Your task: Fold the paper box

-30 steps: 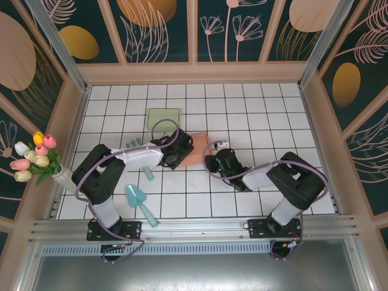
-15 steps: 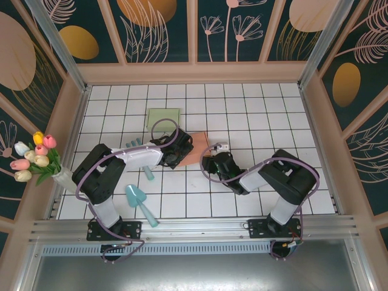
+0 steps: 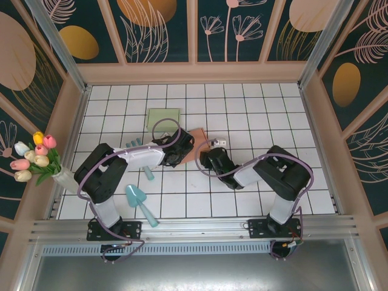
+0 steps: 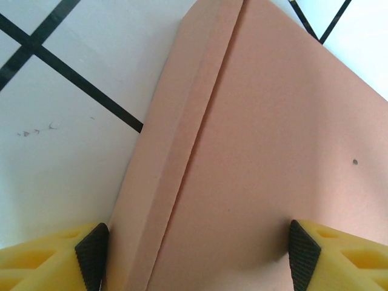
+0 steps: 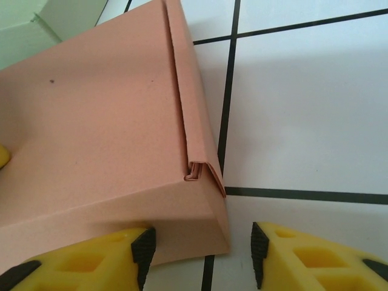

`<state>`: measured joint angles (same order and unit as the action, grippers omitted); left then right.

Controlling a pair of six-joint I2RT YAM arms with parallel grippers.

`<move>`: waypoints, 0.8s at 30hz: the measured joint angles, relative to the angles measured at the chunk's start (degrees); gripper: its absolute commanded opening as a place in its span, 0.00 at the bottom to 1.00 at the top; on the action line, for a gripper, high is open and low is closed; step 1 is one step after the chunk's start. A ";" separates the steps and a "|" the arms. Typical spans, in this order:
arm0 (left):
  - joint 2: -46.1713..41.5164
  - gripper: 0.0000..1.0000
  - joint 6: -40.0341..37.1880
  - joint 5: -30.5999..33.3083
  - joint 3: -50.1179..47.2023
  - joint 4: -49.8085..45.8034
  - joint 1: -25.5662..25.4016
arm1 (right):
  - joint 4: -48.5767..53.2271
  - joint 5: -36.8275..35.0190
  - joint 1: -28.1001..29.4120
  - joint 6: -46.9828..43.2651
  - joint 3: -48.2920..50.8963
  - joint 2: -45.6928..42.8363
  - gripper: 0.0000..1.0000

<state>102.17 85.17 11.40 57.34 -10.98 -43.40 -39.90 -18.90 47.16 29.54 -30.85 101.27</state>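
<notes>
The box (image 3: 197, 140) is lying near the middle of the tabletop (image 3: 267, 109), between the two grippers. The left gripper (image 3: 180, 148) is sitting over the box's left part. In its wrist view its fingers (image 4: 91, 251) are standing wide apart, released, with the flat pink panel and a creased side flap stretching between them. One pad is sitting just beside the flap's outer edge and the other is lying over the panel's face, so nothing is being clamped.

The right gripper (image 3: 210, 159) is sitting at the box's near right corner. Its jaws are parted and released. The corner, with a tucked flap end showing, is lying between them. One pad is right against the box's near wall, and the other is standing clear of it over white tile.

A green box (image 3: 163, 117) is lying just beyond the box, toward the far edge. A teal scoop (image 3: 139, 202) is resting by the near edge on the left, and tulips (image 3: 35, 159) are standing just past the left edge.
</notes>
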 measured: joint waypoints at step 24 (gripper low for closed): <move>-4.85 0.80 -6.82 -3.17 0.87 -11.02 -4.24 | 4.17 14.51 -7.89 -0.31 -3.67 0.13 0.38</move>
<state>97.32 78.35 8.23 58.22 -22.00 -47.64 -35.73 -4.38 39.27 29.23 -34.52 101.41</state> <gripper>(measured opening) 0.795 0.402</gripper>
